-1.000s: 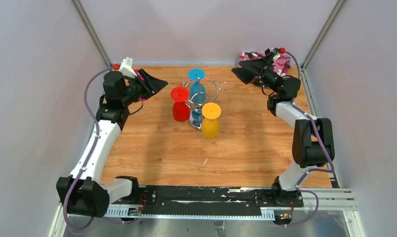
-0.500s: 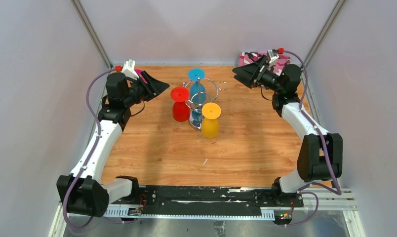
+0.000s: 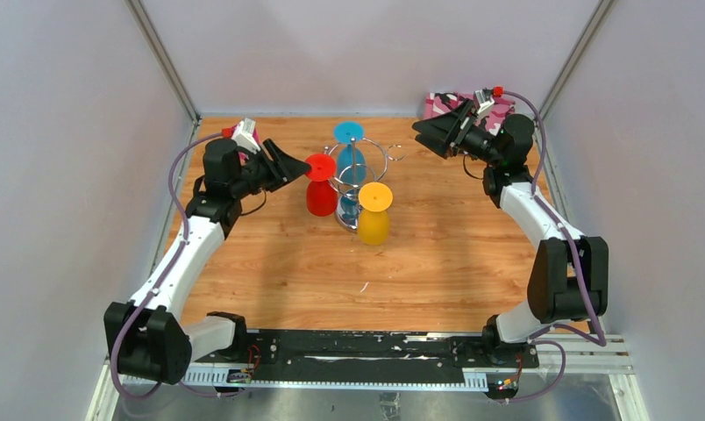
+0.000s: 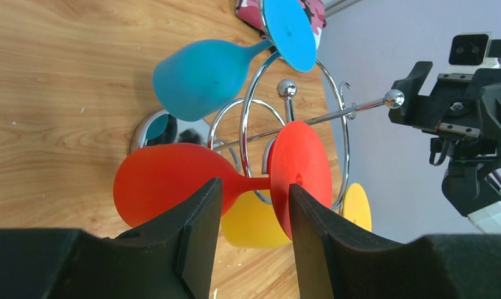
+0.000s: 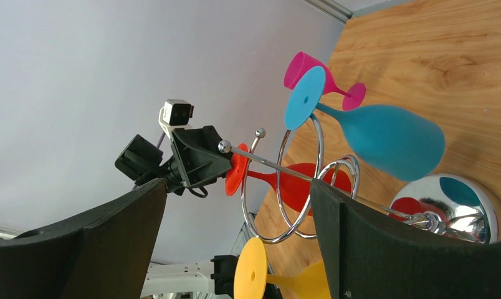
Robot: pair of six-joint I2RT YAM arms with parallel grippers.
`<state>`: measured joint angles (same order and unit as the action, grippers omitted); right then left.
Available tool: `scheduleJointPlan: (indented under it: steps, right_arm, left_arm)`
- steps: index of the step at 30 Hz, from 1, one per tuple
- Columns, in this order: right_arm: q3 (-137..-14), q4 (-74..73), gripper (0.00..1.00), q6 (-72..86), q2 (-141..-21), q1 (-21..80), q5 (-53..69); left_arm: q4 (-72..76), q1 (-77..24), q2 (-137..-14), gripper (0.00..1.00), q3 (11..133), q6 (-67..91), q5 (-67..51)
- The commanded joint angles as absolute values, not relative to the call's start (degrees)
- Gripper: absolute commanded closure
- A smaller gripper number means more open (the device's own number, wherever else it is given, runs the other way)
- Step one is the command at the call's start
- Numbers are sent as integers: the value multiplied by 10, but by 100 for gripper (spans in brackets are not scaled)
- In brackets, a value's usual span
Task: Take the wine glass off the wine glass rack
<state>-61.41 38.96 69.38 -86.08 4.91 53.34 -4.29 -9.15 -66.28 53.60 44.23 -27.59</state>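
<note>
The chrome wine glass rack [image 3: 356, 180] stands mid-table with three glasses hanging upside down: a red wine glass [image 3: 320, 189] on its left, a blue one [image 3: 350, 149] at the back and a yellow one [image 3: 374, 215] at the front. My left gripper [image 3: 295, 167] is open right next to the red glass. In the left wrist view its jaws [image 4: 254, 187] flank the red glass's foot, at its rim. My right gripper [image 3: 423, 132] is open and empty, raised behind and to the right of the rack.
A pink camouflage-patterned object [image 3: 498, 110] lies at the back right corner. A pink glass [image 5: 310, 75] sits on the table at the back left, beyond the rack in the right wrist view. Walls close off three sides of the table.
My left gripper has moved right, up to the red glass. My right arm came down a little a second ago and has since held still.
</note>
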Motion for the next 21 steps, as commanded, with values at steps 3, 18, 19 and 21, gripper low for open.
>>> scheduleJointPlan:
  steps: [3,18,19,21]
  right_arm:
    - [-605,408,10,695,-866,58,540]
    - [-598,449,11,726,-884,57,545]
    - [-599,451,11,727,-885,57,545]
    - [-599,452,11,728,-886,57,544]
  left_arm:
    - [-3,-95,-672,55,537,451,-291]
    - [20,-96,-671,74,533,468,-310]
    - [20,-96,-671,74,530,469,-311]
    - [20,-96,-671,76,525,468,-313]
